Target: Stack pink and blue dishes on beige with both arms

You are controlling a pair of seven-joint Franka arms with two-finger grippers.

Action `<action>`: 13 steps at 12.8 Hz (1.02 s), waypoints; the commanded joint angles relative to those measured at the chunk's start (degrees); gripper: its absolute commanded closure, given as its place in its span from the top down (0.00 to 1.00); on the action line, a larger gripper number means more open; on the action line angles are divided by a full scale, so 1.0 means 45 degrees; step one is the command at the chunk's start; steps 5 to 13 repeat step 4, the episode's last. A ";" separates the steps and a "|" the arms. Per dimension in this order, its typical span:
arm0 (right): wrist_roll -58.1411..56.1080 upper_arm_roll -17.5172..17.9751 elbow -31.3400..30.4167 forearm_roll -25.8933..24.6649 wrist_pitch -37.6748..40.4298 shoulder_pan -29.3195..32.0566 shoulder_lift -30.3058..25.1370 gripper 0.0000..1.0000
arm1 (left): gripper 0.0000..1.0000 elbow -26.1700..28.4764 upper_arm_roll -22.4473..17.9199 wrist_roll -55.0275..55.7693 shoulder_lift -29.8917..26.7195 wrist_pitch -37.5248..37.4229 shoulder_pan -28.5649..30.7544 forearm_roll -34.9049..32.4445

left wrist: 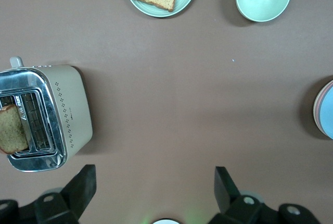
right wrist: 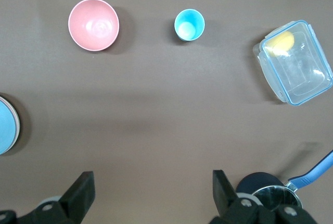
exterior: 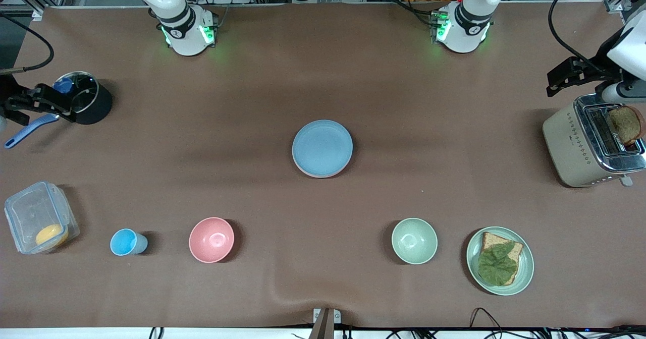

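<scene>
The light blue plate [exterior: 322, 148] lies at the table's middle, on top of a stack. Under it a thin pink rim [left wrist: 320, 105] and an outer pale beige rim [left wrist: 315, 113] show in the left wrist view; the stack's edge [right wrist: 5, 126] also shows in the right wrist view. My left gripper [exterior: 551, 83] [left wrist: 154, 173] hangs open and holds nothing, beside the toaster at the left arm's end. My right gripper [exterior: 58, 102] [right wrist: 152, 176] hangs open with nothing in it by the black pot at the right arm's end. Both are well apart from the stack.
Nearer the front camera stand a clear box [exterior: 40, 218], a blue cup [exterior: 126, 242], a pink bowl [exterior: 211, 239], a green bowl [exterior: 414, 240] and a green plate with toast [exterior: 499, 261]. A toaster [exterior: 585, 145] and a lidded black pot [exterior: 86, 99] sit at the ends.
</scene>
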State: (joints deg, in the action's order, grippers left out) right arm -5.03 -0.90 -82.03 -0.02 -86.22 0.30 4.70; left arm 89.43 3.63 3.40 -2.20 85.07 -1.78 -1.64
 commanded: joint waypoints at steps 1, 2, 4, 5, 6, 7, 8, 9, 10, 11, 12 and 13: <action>-0.0112 0.0063 0.0066 0.0220 0.0098 0.0167 -0.0087 1.00 | 1.00 -0.0167 0.0013 0.0024 0.0039 -0.0213 -0.0016 0.0130; -0.0112 0.0063 0.0066 0.0220 0.0098 0.0167 -0.0087 1.00 | 1.00 -0.0167 0.0013 0.0180 0.0039 -0.0213 0.0004 0.0150; -0.0112 0.0063 0.0066 0.0220 0.0137 0.0167 -0.0087 1.00 | 1.00 -0.0167 0.0032 0.0880 0.0039 -0.0213 0.0004 0.0169; -0.0112 0.0063 0.0066 0.0220 0.0137 0.0167 -0.0087 1.00 | 1.00 -0.0167 0.0032 0.0880 0.0039 -0.0213 0.0004 0.0169; -0.0112 0.0063 0.0066 0.0220 0.0137 0.0167 -0.0087 1.00 | 1.00 -0.0167 0.0032 0.0880 0.0039 -0.0213 0.0004 0.0169; -0.0112 0.0063 0.0066 0.0220 0.0137 0.0167 -0.0087 1.00 | 1.00 -0.0167 0.0032 0.0880 0.0039 -0.0213 0.0004 0.0169; -0.0112 0.0063 0.0066 0.0220 0.0137 0.0167 -0.0087 1.00 | 1.00 -0.0167 0.0032 0.0880 0.0039 -0.0213 0.0004 0.0169; -0.0112 0.0063 0.0066 0.0220 0.0137 0.0167 -0.0087 1.00 | 1.00 -0.0167 0.0032 0.0880 0.0039 -0.0213 0.0004 0.0169; -0.0112 0.0063 0.0066 0.0220 0.0137 0.0167 -0.0087 1.00 | 1.00 -0.0167 0.0032 0.0880 0.0039 -0.0213 0.0004 0.0169; -0.0112 0.0063 0.0066 0.0220 0.0137 0.0167 -0.0087 1.00 | 1.00 -0.0167 0.0032 0.0880 0.0039 -0.0213 0.0004 0.0169; -0.0112 0.0063 0.0066 0.0220 0.0137 0.0167 -0.0087 1.00 | 1.00 -0.0167 0.0032 0.0880 0.0039 -0.0213 0.0004 0.0169; -0.0112 0.0063 0.0066 0.0220 0.0137 0.0167 -0.0087 1.00 | 1.00 -0.0167 0.0032 0.0880 0.0039 -0.0213 0.0004 0.0169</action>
